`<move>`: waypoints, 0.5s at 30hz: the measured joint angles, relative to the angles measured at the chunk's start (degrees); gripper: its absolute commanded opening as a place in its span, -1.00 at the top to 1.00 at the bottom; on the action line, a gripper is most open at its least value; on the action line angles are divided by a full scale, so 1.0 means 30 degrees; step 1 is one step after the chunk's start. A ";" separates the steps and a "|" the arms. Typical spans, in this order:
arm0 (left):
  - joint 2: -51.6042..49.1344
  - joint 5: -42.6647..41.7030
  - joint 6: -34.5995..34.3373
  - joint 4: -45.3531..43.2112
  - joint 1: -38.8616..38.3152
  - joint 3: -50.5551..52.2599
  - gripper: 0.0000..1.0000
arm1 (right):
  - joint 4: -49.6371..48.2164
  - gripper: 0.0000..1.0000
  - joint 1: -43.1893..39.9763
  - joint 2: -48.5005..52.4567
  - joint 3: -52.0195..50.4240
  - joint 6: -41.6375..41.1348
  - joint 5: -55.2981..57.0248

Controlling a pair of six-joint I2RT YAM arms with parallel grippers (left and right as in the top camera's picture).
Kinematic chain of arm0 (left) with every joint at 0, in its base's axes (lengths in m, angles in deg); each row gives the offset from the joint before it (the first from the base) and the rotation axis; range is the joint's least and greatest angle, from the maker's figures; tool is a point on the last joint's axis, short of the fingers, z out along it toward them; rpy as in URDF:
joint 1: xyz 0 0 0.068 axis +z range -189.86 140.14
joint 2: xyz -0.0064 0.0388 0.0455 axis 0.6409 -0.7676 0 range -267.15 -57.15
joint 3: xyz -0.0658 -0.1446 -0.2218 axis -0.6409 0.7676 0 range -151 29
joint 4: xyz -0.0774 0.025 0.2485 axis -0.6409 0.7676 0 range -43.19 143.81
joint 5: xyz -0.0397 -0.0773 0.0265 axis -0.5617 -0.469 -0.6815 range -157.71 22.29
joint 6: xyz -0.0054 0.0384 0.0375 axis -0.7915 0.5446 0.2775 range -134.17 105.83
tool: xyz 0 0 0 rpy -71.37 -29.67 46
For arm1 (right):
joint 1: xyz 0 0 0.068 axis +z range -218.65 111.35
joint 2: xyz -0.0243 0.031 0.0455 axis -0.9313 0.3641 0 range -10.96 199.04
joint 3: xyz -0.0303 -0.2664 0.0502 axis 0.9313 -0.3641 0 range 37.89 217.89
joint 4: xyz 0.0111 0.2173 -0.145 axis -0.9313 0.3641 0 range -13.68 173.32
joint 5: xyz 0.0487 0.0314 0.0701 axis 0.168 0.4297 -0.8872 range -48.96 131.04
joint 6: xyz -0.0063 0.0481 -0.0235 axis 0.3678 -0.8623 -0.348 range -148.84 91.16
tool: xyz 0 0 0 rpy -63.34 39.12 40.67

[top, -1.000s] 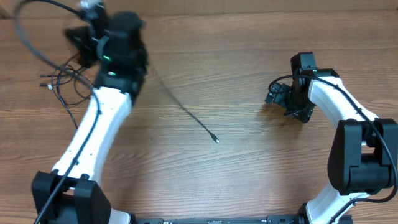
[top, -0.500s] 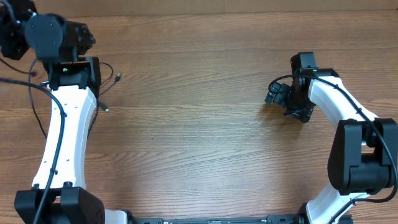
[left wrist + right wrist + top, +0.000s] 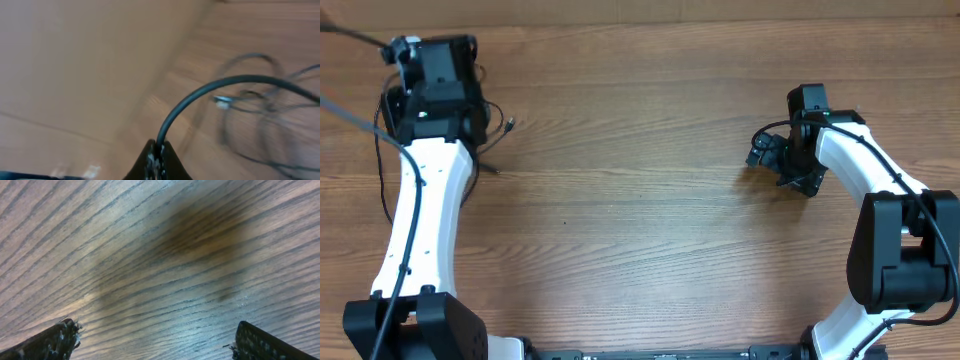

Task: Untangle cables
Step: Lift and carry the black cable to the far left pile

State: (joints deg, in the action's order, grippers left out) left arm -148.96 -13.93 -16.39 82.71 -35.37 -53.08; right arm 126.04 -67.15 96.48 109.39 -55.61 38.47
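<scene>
My left gripper (image 3: 156, 157) was clenched on one of the cables (image 3: 240, 78), a black cord arching away from it; the rest lay in thin, blurred loops on the bench (image 3: 150, 255) at its far-left corner. My right gripper (image 3: 160, 341) hung released, well apart

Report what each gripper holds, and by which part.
Left gripper is shut on a black cable, pinched between its fingertips, apparently near one end, since only one run arcs away. Right gripper is open over bare table, holding nothing.
</scene>
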 measured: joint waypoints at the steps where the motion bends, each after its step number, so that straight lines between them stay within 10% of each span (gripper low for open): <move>1: 0.0000 -0.0765 -0.0634 0.0204 0.0153 0.0000 0.92 | 0.0007 -1.00 0.0000 0.0000 0.0000 0.0007 0.0007; 4: 0.0000 -0.3220 -0.2295 0.0576 0.0685 0.0000 0.79 | -0.0007 -1.00 0.0000 0.0000 0.0000 0.0007 0.0007; 15: 0.0000 -0.7380 -0.4182 0.1107 0.0933 -0.0007 -0.99 | 0.0007 -1.00 0.0000 0.0000 0.0000 0.0015 0.0007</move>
State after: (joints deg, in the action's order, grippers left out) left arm -148.96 -36.07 -28.94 86.03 -32.57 -53.10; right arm 126.06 -67.15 96.48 109.39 -55.56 38.49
